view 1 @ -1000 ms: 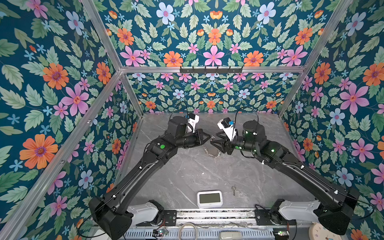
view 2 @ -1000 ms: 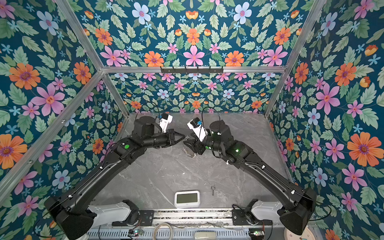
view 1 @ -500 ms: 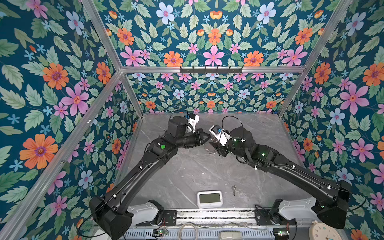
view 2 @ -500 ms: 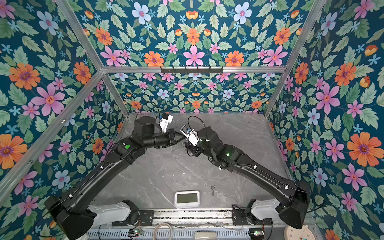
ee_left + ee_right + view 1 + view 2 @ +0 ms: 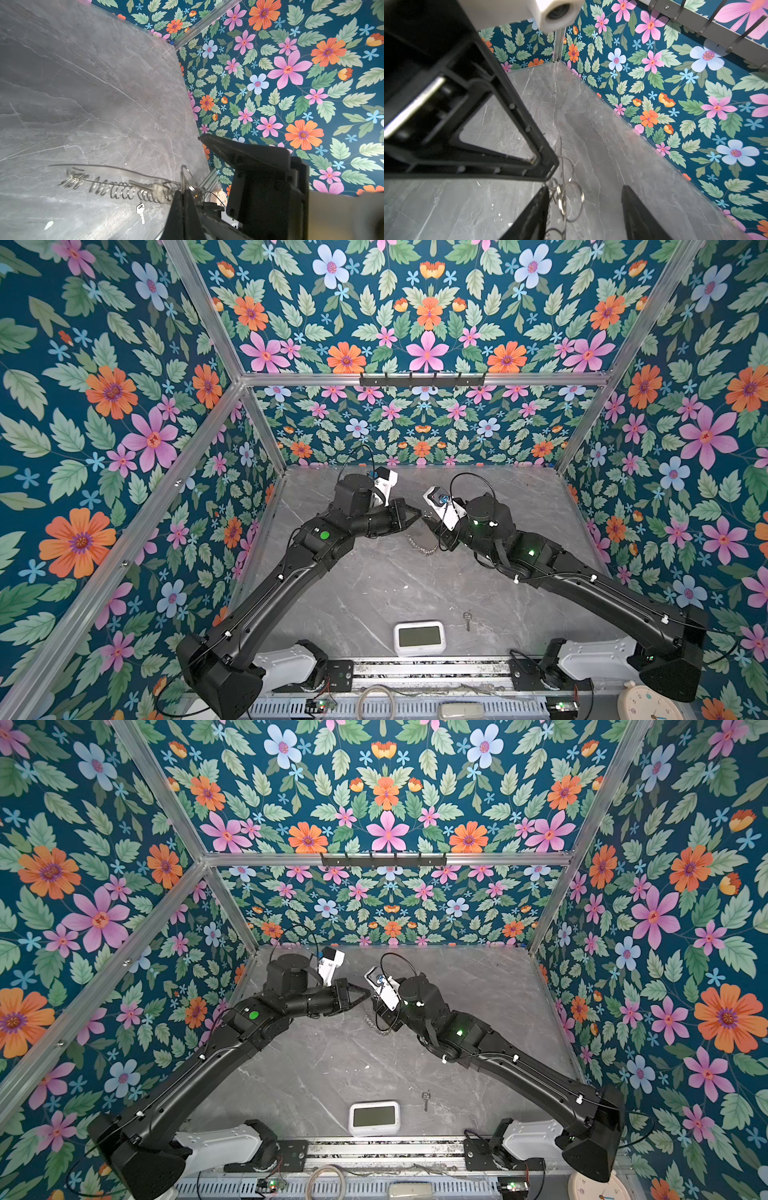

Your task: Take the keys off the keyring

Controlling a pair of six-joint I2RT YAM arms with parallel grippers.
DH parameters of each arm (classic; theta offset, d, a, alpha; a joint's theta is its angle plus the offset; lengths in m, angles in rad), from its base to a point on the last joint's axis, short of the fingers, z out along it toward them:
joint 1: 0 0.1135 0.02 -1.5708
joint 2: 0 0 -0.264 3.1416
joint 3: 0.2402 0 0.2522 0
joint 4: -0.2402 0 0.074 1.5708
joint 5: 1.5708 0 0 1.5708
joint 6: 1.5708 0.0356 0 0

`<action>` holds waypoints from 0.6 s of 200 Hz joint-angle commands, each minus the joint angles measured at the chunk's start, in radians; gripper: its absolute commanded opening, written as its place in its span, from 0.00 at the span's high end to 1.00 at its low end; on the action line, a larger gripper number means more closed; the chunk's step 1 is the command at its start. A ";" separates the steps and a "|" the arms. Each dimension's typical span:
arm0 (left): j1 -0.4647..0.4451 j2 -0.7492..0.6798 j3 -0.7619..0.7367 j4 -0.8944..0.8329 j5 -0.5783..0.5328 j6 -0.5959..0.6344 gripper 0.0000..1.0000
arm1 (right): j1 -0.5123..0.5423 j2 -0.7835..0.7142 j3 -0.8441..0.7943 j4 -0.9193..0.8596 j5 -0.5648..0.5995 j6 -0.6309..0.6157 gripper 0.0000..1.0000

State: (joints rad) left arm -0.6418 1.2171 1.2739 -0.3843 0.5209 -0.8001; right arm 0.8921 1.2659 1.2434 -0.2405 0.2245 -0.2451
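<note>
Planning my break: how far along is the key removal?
Done: one key lies loose on the table beside the white clock. In hand: the left gripper is shut on the keyring, the right gripper open around its small rings. Left: the second key, apparently still on the keyring, though hard to make out.

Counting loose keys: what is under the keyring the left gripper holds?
Only bare grey table shows beneath the keyring; the loose key lies apart, beside the clock. The right gripper is beside the keyring's held end.
</note>
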 commanded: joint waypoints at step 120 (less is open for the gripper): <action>0.001 -0.014 -0.021 0.060 0.051 0.071 1.00 | -0.080 -0.038 -0.009 0.016 -0.006 0.124 0.44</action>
State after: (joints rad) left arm -0.6422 1.2091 1.2514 -0.3740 0.5400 -0.7769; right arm 0.8291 1.2316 1.2259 -0.2203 0.2646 -0.1814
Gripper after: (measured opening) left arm 0.049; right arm 0.561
